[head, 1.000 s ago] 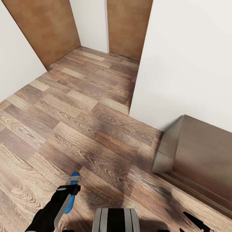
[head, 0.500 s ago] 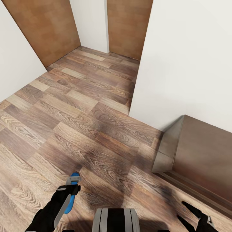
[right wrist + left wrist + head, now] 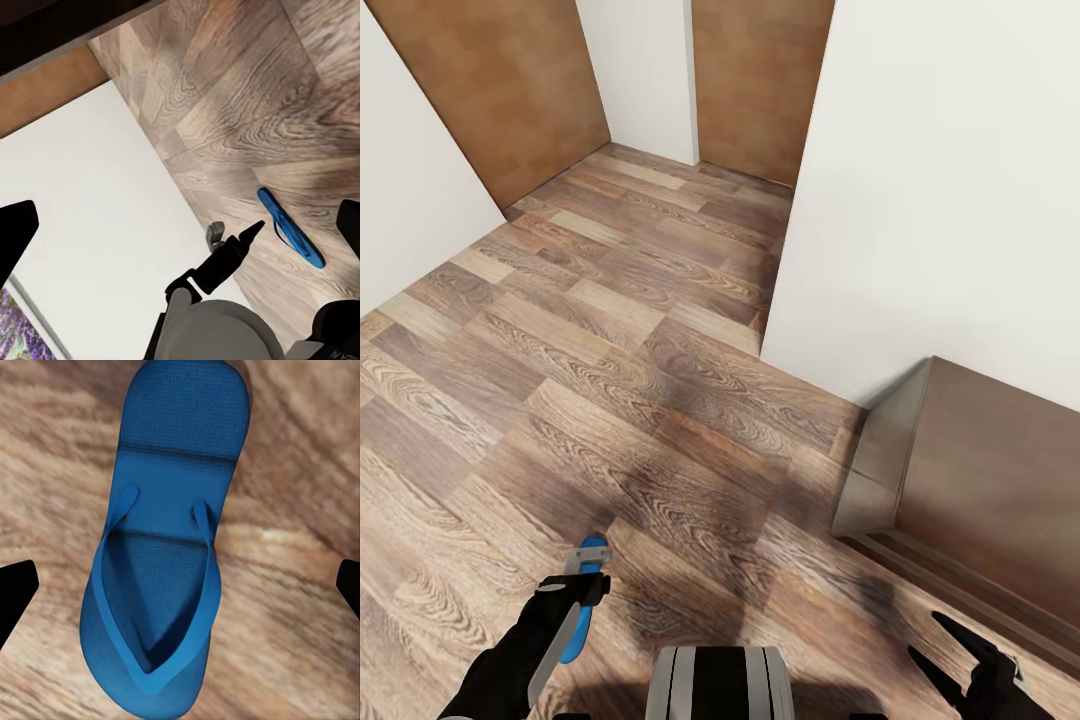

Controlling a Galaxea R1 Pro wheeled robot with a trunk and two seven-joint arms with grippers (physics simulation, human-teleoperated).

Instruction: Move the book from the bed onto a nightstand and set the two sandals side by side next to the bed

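One bright blue sandal (image 3: pixel 161 547) lies flat on the wood-plank floor (image 3: pixel 610 330), also seen as the sandal (image 3: pixel 573 637) in the head view and as the sandal (image 3: pixel 294 231) in the right wrist view. My left gripper (image 3: pixel 586 585) hovers over it, open, with its black fingertips (image 3: pixel 15 592) wide apart on either side and not touching it. Low at the right, my right gripper (image 3: pixel 923 637) is open and holds nothing. The book is out of view.
A low brown wooden piece of furniture (image 3: pixel 990 480) stands against the white wall (image 3: pixel 940 200) at the right; I cannot tell whether it is the bed or a nightstand. Brown doors (image 3: pixel 500 80) close the far hallway. My base (image 3: pixel 720 685) sits between the arms.
The right gripper has risen into the head view at the bottom right, fingers spread. The left arm and the sandal have not moved.
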